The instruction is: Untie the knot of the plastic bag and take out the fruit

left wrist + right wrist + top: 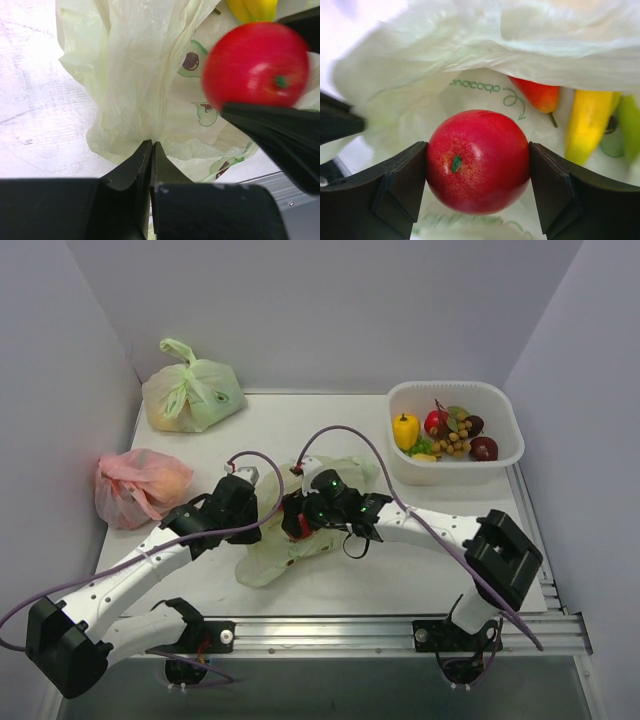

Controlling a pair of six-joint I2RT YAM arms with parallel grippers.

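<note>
Probably slick and light, the red fruit (pixel 477 162) is clamped at three and nine o'clock by the right gripper (pixel 477 172); the left gripper (pixel 151 148) pinches the flimsy plastic bag (pixel 130 75).

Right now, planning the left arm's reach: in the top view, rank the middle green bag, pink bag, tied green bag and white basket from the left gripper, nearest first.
1. middle green bag, pinched in the left gripper
2. pink bag, left
3. tied green bag, back left
4. white basket, back right
</note>
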